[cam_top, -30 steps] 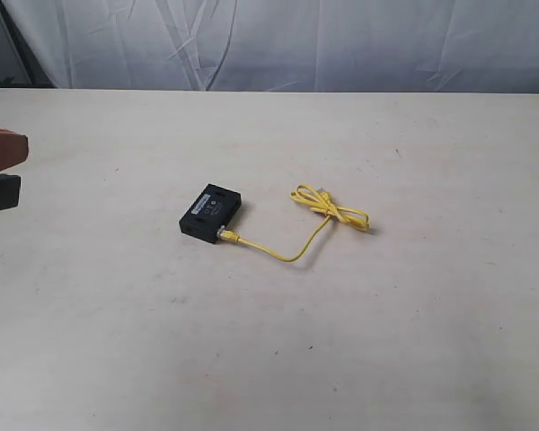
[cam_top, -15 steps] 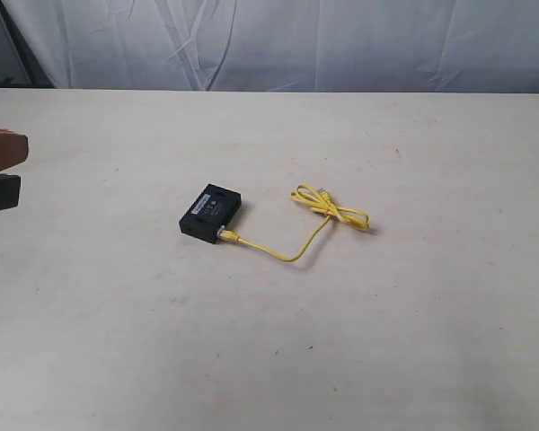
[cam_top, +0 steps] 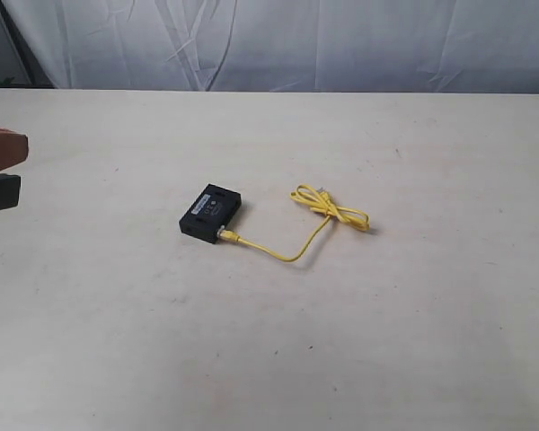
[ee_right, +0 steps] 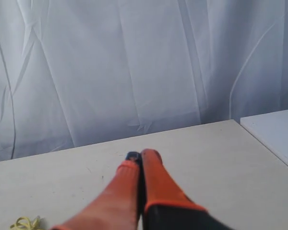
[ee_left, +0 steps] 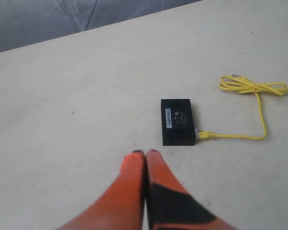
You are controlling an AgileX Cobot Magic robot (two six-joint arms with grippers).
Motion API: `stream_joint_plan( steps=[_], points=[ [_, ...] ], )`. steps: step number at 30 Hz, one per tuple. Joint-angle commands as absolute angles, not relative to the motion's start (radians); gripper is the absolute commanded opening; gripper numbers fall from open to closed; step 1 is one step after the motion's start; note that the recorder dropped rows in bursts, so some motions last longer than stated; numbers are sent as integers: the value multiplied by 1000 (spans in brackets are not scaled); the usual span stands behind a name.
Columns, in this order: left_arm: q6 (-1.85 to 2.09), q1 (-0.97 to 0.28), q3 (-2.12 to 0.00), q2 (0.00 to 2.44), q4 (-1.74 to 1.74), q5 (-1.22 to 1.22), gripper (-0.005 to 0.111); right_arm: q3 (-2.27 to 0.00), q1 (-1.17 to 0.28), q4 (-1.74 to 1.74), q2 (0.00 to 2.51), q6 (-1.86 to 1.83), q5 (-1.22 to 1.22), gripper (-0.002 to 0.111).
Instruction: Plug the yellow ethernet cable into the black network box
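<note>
- The yellow ethernet cable (cam_top: pixel 298 258), a thin, glossy, flat-looking cord, lies on the tabletop (cam_top: pixel 413 341). Its small clear plastic plug (ee_left: pixel 205 134) sits against a side face of the black network box (ee_left: pixel 177 122), apparently in a port. Its other end is tied in a loose bundled loop (cam_top: pixel 334 209) well apart from the box.
- The box is a flat rectangular case of matte black plastic with a white label strip (ee_left: pixel 168 117) on top. It lies flat near the middle of the pale, faintly scuffed tabletop.
- The left end effector (ee_left: pixel 145 153) has orange fingers pressed together and empty. It points toward the box but stays apart from it.
- The right end effector (ee_right: pixel 140 154) is likewise pressed together and empty, facing a creased white cloth backdrop (ee_right: pixel 134 62).
- Judgement: the plugging looks done or nearly so, though whether the latch has clicked is too small to tell.
- If more seating is needed, one end effector should brace the light box so it cannot slide. The other should push the plug straight along the port, not sideways against the springy cord.
</note>
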State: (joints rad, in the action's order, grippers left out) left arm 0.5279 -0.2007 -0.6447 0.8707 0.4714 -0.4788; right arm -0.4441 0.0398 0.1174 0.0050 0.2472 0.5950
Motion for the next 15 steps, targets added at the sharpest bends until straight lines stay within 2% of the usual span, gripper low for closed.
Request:
stream_joint_plan(
  steps=[1,15],
  points=[
    [522,-202,-643,865,471,-470,0,-442,58,122,0,247,591,0],
    [522,-202,-643,865,471,-470,0,-345,58,93,0,145,568,0]
  ],
)
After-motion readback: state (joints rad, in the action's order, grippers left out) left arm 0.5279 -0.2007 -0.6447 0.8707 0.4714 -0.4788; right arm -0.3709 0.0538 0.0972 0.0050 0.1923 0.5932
